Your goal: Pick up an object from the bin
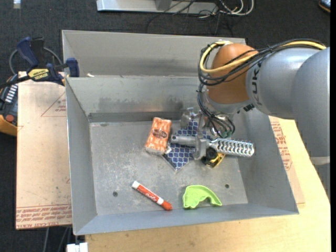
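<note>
Gripper (pixel 195 143), open-or-closed state not discernible, low over blue patterned cloth (pixel 177 156), orange packet (pixel 158 135) just beside: apparently descent step; next likely requires closing, then lifting.

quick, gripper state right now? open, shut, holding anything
gripper: cannot tell whether open or shut; it sits over the blue-and-white patterned piece mid-bin, beside the orange packet

Grey metal bin (pixel 79 140): 1
Orange-and-white packet (pixel 158 135): 1
Blue lattice-patterned flat piece (pixel 178 156): 1
Red-and-white marker (pixel 151 195): 1
Green curved piece (pixel 199 197): 1
Yellow-and-black item (pixel 213 159): 1, partly hidden
White ribbed strip (pixel 235 147): 1, possibly not a loose item
Loose items, total: 5 confirmed, 6 if the strip counts
</note>
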Controlling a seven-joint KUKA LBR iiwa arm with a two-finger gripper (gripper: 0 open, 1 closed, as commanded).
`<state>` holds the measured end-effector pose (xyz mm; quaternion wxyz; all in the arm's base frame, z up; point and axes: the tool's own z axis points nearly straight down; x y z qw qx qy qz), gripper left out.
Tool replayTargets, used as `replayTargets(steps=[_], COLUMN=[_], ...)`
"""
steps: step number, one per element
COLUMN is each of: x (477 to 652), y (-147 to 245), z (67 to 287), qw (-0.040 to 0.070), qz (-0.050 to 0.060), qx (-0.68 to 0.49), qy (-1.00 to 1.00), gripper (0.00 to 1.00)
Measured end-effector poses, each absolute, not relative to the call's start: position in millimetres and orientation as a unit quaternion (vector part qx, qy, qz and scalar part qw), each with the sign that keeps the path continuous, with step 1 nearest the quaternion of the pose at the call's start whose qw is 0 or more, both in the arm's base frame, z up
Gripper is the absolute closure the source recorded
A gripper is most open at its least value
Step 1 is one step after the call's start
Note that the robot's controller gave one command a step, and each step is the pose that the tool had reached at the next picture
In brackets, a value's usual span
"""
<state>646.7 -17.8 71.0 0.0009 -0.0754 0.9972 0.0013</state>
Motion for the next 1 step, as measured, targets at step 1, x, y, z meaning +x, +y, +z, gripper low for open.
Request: replayTargets(steps=[1], x=[650.1], y=[-14.5], z=[72.2], qw=[0.002], qz=[0.001], qx=[-0.073], qy=[0.997], gripper=[1.0])
